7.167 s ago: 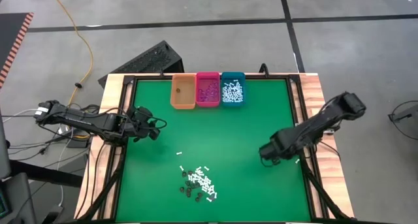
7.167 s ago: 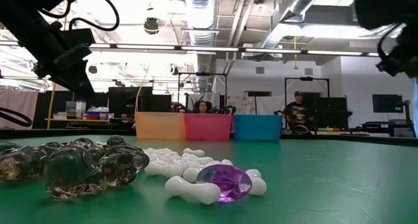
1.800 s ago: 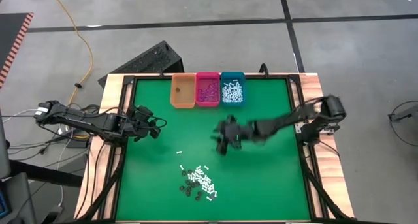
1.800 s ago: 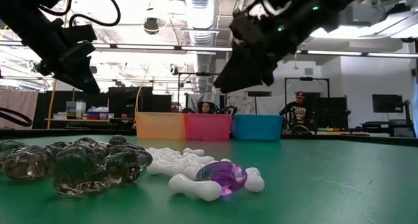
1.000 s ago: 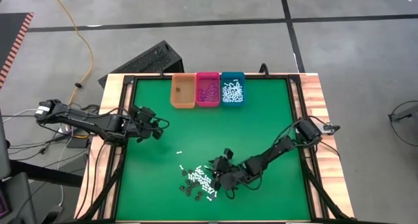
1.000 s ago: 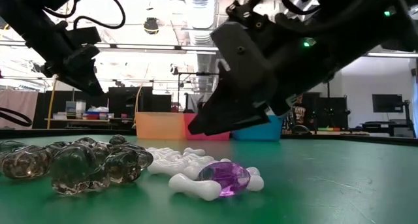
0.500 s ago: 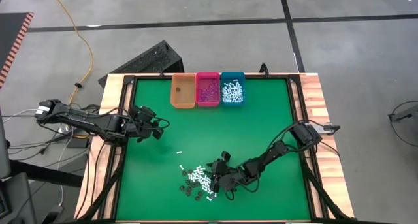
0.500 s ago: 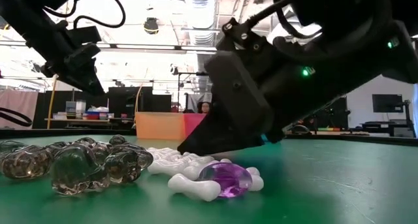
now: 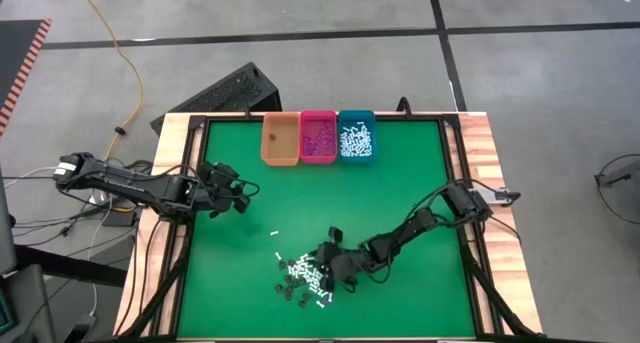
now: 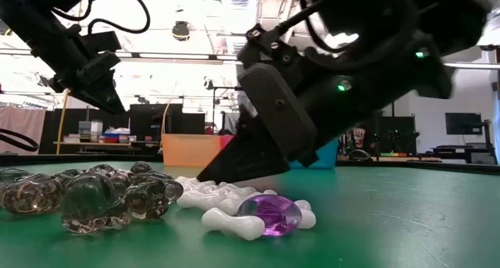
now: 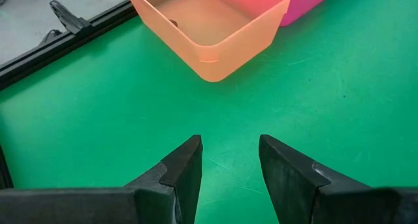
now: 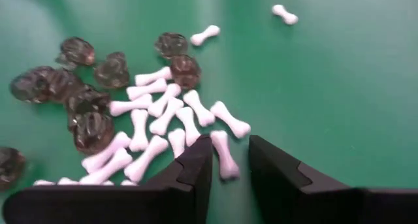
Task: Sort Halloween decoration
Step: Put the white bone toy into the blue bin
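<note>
Your green felt-topped table (image 9: 400,193) carries three rectangular plastic bins, orange (image 9: 280,140), pink (image 9: 318,136) and teal (image 9: 356,136), along its far edge; nearer you lies a heap of tiny white bone-shaped, dark and purple pieces (image 9: 303,278).

Teal bin (image 10: 324,155) mostly behind right arm

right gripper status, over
Right gripper down at pile, fingers straddling a white bone, not yet closed. Left gripper open, waiting near orange bin. Nothing blocking.

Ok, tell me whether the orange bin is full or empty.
Nearly empty. The left wrist view shows the orange bin's bare floor with only one small dark piece near a wall; from above, it holds far less than its two neighbours.
</note>
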Action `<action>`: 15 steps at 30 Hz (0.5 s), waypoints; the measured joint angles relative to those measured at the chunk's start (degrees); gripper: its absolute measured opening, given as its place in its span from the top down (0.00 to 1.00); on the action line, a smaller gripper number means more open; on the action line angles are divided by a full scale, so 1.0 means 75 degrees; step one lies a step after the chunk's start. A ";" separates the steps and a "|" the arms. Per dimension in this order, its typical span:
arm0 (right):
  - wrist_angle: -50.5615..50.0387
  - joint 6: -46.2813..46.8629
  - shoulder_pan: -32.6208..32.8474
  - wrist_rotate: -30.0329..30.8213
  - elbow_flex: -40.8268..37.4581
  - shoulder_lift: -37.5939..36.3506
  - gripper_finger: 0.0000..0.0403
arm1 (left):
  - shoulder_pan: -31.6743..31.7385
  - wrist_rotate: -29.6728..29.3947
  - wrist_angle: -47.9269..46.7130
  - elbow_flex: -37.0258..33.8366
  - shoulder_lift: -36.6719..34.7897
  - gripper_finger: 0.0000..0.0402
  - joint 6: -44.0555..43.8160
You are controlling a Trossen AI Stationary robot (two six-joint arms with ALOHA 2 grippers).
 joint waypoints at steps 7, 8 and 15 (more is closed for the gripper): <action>0.0064 0.0087 -0.0445 -0.1400 0.0008 -0.0029 0.78 | 0.0000 0.0032 -0.0003 0.0000 0.0000 0.64 0.0000; 0.0050 0.0089 -0.0442 -0.1398 0.0009 -0.0029 0.81 | 0.0000 0.0032 -0.0003 0.0000 0.0000 0.64 0.0000; -0.0014 0.0256 -0.0411 -0.1382 0.0024 -0.0026 0.96 | -0.0001 0.0033 -0.0029 0.0000 0.0000 0.64 0.0060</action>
